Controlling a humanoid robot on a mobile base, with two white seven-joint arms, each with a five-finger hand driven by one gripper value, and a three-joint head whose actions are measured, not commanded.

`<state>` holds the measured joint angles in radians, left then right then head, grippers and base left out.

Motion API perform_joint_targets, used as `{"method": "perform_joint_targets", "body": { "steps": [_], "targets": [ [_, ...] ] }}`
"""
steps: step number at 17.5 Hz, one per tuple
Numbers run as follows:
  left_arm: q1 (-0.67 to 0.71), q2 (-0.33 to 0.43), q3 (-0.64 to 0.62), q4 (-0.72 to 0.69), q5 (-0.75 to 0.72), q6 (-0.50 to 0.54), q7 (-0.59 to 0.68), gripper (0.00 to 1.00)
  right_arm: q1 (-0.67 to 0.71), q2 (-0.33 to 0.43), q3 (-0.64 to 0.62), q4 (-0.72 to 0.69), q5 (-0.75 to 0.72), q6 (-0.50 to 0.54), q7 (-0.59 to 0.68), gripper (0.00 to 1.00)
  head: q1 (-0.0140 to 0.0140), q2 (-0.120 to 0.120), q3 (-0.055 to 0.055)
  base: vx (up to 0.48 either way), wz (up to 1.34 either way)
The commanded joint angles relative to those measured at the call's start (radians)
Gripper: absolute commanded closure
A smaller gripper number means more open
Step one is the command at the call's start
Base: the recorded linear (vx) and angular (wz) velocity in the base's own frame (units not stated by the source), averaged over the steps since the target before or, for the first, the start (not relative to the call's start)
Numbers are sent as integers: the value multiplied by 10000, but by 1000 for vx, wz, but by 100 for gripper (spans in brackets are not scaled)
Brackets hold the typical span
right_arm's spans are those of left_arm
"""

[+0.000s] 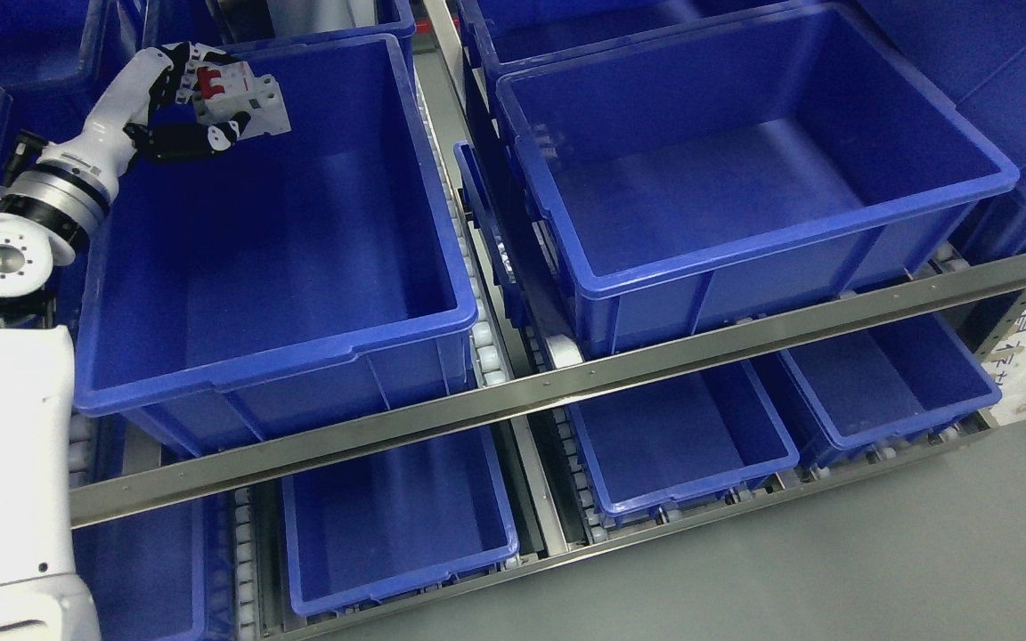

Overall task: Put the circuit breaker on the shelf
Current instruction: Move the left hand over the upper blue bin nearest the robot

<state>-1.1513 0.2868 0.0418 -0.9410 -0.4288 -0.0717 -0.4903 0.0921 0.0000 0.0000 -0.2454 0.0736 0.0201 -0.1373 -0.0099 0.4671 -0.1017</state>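
Down at the near edge there's grey floor [878, 570], and just above it the lower shelf level with four small blue bins [397, 525] sitting side by side on roller tracks, all with bare interiors. A long metal rail [566, 378] runs diagonally across the front of the upper level. At the lower left the white left arm [5, 463] rises along the picture's edge, bends at a round silver joint, and reaches up and inward. Behind the rail sit two big blue bins: the left bin [281, 338] and the right bin [745, 249], a strip of white rollers between them. Up at the far left corner of the left bin, the left robot hand [197, 111] hangs over the rim, black-and-white fingers [170, 147] wrapped tight around the circuit breaker [241, 102], a white block with red switch levers on top. The breaker is held in the air above the bin's back corner, clear of the bin floor. More blue bins stack up behind and to the right. A white label with print shows on the right shelf post.
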Motion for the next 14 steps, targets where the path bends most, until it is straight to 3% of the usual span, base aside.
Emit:
{"method": "perform_joint_targets", "body": {
  "steps": [1, 11, 14],
  "targets": [
    [-1188, 185, -2012, 5160, -268, -50, 331, 84, 0, -175, 199, 0, 0, 582, 8, 0, 0, 0, 0, 0, 0],
    [-1234, -76, -2258, 5591, -283, 26, 976, 63, 0, -175, 199, 15, 0, 582, 8, 0, 0, -1, 0, 0, 0],
    [-1524, -122, -2274, 5591, -283, 57, 1098, 50, 0, -175, 199, 0, 0, 582, 8, 0, 0, -2, 0, 0, 0]
  ]
}}
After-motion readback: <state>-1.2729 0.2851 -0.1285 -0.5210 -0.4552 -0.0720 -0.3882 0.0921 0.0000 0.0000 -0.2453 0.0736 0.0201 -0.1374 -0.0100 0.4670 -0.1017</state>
